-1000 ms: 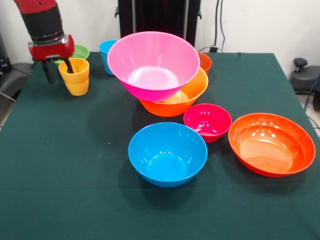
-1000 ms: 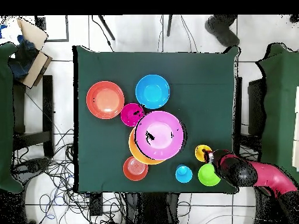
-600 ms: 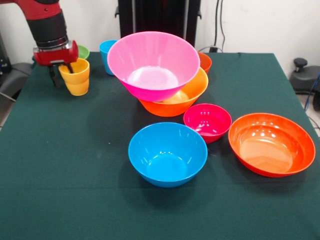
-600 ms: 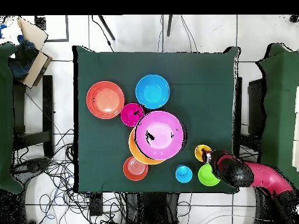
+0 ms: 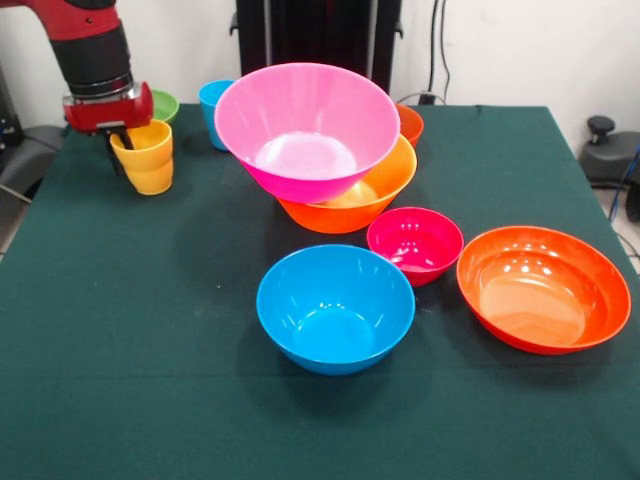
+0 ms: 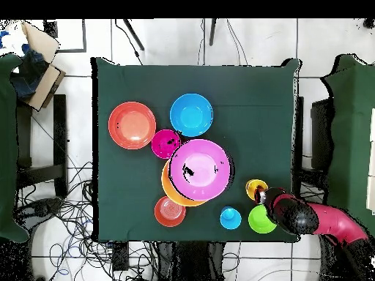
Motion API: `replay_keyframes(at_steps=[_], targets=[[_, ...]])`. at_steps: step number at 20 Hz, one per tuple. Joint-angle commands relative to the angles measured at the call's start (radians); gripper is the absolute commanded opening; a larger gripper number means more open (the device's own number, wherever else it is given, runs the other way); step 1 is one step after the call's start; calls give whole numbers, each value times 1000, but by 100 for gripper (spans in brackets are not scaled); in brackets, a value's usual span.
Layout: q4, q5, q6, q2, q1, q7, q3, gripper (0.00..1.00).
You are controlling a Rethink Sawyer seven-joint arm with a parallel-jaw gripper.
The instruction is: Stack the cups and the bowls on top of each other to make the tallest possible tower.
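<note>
My gripper (image 5: 122, 141) is shut on the rim of the yellow-orange cup (image 5: 145, 160), one finger inside it and one outside, near the table's left back corner. From overhead the same cup (image 6: 255, 189) sits beside the gripper (image 6: 262, 195). The big pink bowl (image 5: 306, 125) rests tilted in the big orange bowl (image 5: 372, 195). Behind the gripper stand the small green bowl (image 5: 164, 103) and the blue cup (image 5: 211, 106). A small orange-red bowl (image 5: 410, 122) peeks from behind the pink one.
In front lie the medium blue bowl (image 5: 335, 307), the small magenta bowl (image 5: 414, 243) and the wide red-orange bowl (image 5: 543, 288). The green tablecloth (image 5: 120, 320) is bare at the front left. Cables and chairs surround the table in the overhead view.
The gripper has risen a little and shifted slightly left in the front view, carrying the yellow-orange cup with it. The bowls have not moved.
</note>
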Motion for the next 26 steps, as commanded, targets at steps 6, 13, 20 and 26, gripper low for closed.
replay_keyframes(at_steps=[6, 13, 20, 26], targets=[[159, 46, -9, -276, 44, 49, -29, 0], [179, 117, 32, -332, 35, 1, -19, 0], [268, 225, 87, -484, 25, -8, 3, 0], [335, 335, 135, -600, 22, -35, 14, 0]])
